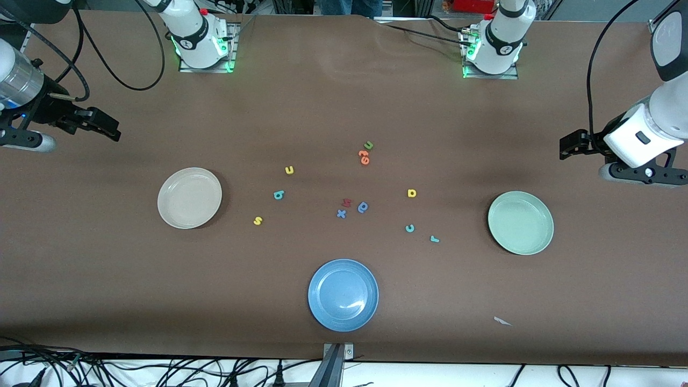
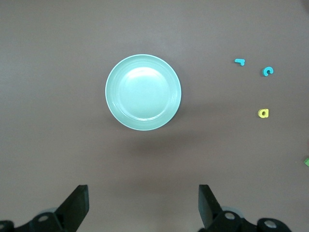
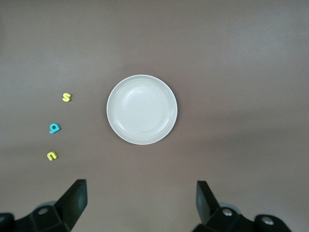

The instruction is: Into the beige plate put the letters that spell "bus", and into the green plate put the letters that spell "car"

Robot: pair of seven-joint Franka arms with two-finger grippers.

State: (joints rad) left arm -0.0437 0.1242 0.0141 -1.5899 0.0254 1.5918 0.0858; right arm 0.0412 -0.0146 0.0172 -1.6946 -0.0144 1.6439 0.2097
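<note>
The empty beige plate (image 1: 189,198) (image 3: 142,109) lies toward the right arm's end. Beside it on the table are a yellow "u" (image 1: 289,170) (image 3: 52,155), a teal "b" (image 1: 278,195) (image 3: 54,128) and a yellow "s" (image 1: 258,220) (image 3: 67,97). The empty green plate (image 1: 520,222) (image 2: 143,92) lies toward the left arm's end, with a yellow "a" (image 1: 411,193) (image 2: 263,113), a teal "c" (image 1: 409,228) (image 2: 267,71) and a teal "r" (image 1: 435,239) (image 2: 239,61) beside it. My right gripper (image 1: 110,130) (image 3: 141,200) and left gripper (image 1: 564,146) (image 2: 143,203) hang open and empty over bare table at their ends.
A blue plate (image 1: 343,294) sits near the front edge. A green "u" (image 1: 368,145), orange letters (image 1: 364,157), a red letter (image 1: 346,202), a blue round letter (image 1: 363,207) and a blue "x" (image 1: 341,214) lie mid-table. A paper scrap (image 1: 502,321) lies near the front edge.
</note>
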